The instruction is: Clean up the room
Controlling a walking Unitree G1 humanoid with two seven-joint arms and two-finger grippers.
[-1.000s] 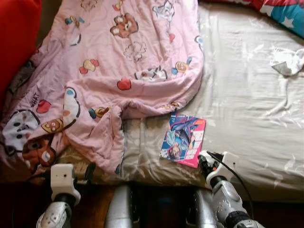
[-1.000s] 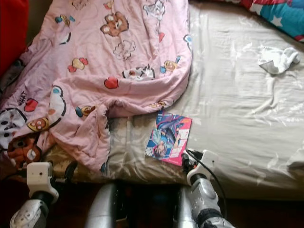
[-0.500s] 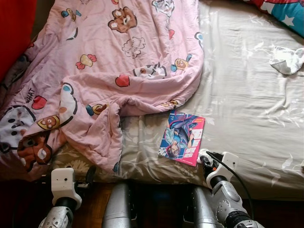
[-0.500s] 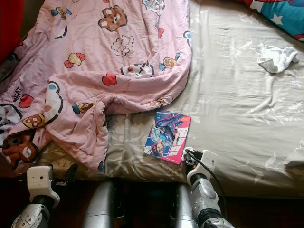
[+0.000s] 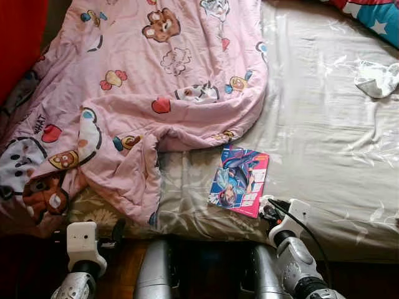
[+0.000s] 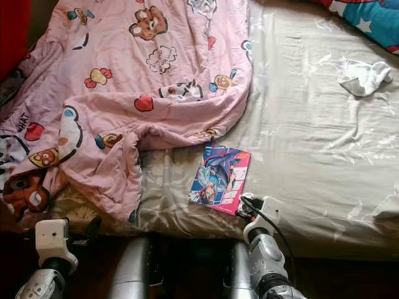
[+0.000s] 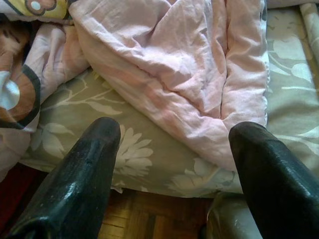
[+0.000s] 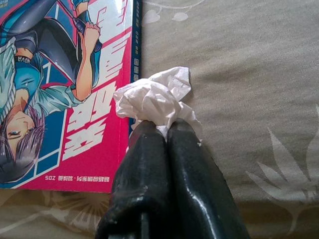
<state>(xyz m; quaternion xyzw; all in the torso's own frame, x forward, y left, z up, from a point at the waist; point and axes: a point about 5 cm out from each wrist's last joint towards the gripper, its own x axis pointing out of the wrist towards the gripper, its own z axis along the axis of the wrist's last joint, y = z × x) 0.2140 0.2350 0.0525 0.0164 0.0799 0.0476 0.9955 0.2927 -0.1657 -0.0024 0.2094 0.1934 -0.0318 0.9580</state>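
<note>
My right gripper point(image 8: 167, 127) is shut on a crumpled white tissue point(image 8: 152, 99), held just above the beige sheet by the corner of a comic book point(image 8: 65, 89). From the head, that gripper point(image 5: 268, 212) sits at the bed's near edge beside the pink and blue comic book point(image 5: 240, 182). My left gripper point(image 7: 172, 137) is open, its fingers point(image 7: 82, 174) spread before a fold of the pink cartoon blanket point(image 7: 189, 74). It hangs low by the bed's near left edge point(image 5: 115, 227). The blanket point(image 5: 143, 81) covers the bed's left half.
A crumpled white cloth point(image 5: 377, 80) lies at the far right of the beige floral sheet point(image 5: 324, 137). A blue starred pillow point(image 5: 377, 18) is at the top right and a red cushion point(image 5: 22, 37) at the top left. Dark wooden floor point(image 7: 149, 219) lies below the bed edge.
The view has shifted slightly since a second ago. My right gripper has barely moved beside the comic book's corner, still holding the tissue. The left arm stays low.
</note>
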